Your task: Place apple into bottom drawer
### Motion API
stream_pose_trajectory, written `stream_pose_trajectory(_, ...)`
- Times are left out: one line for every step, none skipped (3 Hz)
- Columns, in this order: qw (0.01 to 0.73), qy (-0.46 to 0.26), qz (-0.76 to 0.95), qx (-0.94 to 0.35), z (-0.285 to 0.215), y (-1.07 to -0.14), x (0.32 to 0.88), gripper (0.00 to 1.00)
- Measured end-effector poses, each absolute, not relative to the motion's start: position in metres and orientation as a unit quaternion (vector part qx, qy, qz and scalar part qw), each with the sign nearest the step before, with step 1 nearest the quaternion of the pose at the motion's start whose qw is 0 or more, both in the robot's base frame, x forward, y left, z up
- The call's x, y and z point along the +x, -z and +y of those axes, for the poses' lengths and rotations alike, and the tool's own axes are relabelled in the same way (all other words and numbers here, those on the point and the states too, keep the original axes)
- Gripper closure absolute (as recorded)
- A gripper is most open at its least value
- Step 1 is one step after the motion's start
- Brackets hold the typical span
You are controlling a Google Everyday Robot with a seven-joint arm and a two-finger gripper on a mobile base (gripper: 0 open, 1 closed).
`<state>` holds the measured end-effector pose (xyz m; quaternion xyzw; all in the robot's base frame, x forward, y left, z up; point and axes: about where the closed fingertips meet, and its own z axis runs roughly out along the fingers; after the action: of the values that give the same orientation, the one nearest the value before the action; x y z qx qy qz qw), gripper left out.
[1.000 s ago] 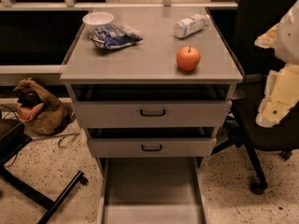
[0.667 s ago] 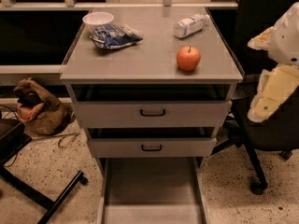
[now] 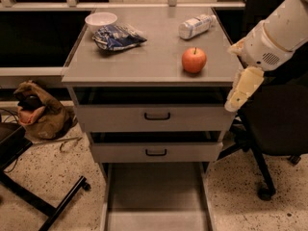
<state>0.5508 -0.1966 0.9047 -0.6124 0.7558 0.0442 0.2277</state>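
Observation:
The red-orange apple [image 3: 194, 60] stands on the grey cabinet top [image 3: 149, 57], near its right front corner. The bottom drawer [image 3: 156, 196] is pulled out towards me, its flat grey floor bare. My gripper [image 3: 243, 88] hangs off the white arm [image 3: 281, 30] at the right of the cabinet, just past its right edge. It is to the right of the apple and a little lower, apart from it and holding nothing that I can see.
A white bowl [image 3: 100, 19], a blue snack bag [image 3: 117, 36] and a white plastic bottle [image 3: 196, 26] lie on the cabinet top. Two upper drawers [image 3: 156, 115] with black handles are shut. A black office chair [image 3: 274, 124] stands at right, a brown bag [image 3: 38, 112] on the floor at left.
My arm and gripper have moved left, from beside the chair to the cabinet's right edge. The apple and drawers have not moved.

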Motion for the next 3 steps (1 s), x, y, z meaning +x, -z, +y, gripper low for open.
stream_pose_trajectory(0.228, -0.044, 0.756, -0.612, -0.197, -0.905, 0.551, 0.0)
stream_pose_trajectory(0.25, -0.038, 0.752, -0.609, -0.192, -0.908, 0.566, 0.0)
stream_pose_trajectory(0.288, -0.035, 0.747, -0.599, -0.182, -0.911, 0.601, 0.0)
